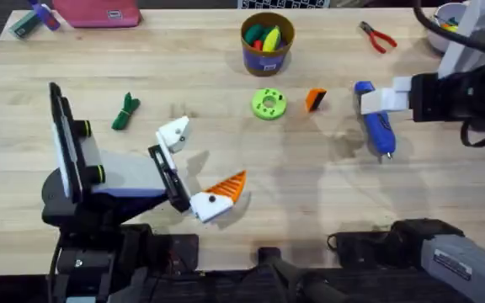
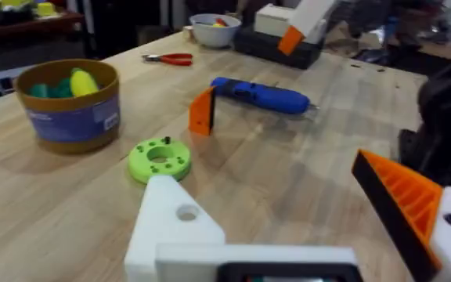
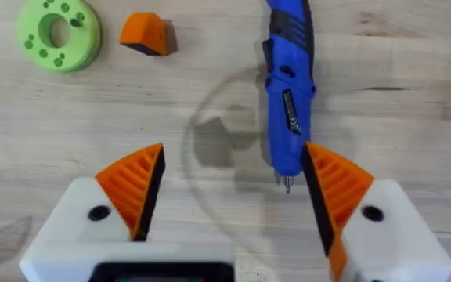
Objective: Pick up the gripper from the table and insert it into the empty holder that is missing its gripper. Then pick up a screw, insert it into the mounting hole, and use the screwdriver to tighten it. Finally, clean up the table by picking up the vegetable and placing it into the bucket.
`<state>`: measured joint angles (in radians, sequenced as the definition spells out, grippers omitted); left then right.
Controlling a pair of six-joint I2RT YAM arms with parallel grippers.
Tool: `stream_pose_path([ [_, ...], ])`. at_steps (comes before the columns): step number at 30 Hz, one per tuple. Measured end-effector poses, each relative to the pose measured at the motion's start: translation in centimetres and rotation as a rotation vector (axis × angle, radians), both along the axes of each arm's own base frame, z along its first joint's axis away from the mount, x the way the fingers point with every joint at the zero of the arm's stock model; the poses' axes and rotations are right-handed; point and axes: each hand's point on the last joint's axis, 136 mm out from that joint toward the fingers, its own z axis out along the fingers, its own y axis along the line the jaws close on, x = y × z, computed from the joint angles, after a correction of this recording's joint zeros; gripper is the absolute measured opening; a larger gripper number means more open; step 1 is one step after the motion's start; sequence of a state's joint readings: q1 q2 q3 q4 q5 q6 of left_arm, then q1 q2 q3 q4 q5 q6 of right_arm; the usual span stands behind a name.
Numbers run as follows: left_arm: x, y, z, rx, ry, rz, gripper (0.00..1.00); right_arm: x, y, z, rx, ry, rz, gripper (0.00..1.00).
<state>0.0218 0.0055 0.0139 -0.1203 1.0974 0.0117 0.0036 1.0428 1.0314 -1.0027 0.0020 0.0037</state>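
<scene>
The gripper (image 1: pixel 315 99) (image 2: pixel 202 111) (image 3: pixel 146 35), a small orange wedge with a black side, lies on the table between the green disc and the blue screwdriver (image 1: pixel 377 124) (image 2: pixel 265 95) (image 3: pixel 288 94). My left gripper (image 1: pixel 202 160) (image 2: pixel 288 211) is open. One of its fingers is the empty holder (image 1: pixel 175 130) (image 2: pixel 174 227), white with a round hole; the other carries an orange tip. My right gripper (image 1: pixel 386 99) (image 3: pixel 233 188) hangs open over the screwdriver, holding nothing. The dark green vegetable (image 1: pixel 125 111) lies at the left. The bucket (image 1: pixel 267 42) (image 2: pixel 73 106) stands at the back centre.
A bright green disc with holes (image 1: pixel 268 103) (image 2: pixel 160 159) (image 3: pixel 57 33) lies in front of the bucket. Red-handled pliers (image 1: pixel 377 36) (image 2: pixel 171 58) and a white bowl (image 1: pixel 449 17) (image 2: pixel 214 30) are at the back right. A pink case (image 1: pixel 99 13) sits at the back left.
</scene>
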Motion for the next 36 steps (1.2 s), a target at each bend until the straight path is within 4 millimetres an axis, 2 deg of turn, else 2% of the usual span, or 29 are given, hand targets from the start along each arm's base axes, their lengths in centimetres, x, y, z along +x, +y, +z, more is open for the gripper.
stream_pose_path([
  [10, -1.3, -0.6, 0.0, 0.006, -0.02, -0.087, 0.987, 0.0, 0.0, 0.0, 0.0, 0.0, 0.0, 0.994],
  [36, -1.4, -0.7, 0.0, 0.007, -0.023, -0.09, 0.988, 0.0, 0.0, 0.0, 0.0, 0.0, 0.0, 0.991],
])
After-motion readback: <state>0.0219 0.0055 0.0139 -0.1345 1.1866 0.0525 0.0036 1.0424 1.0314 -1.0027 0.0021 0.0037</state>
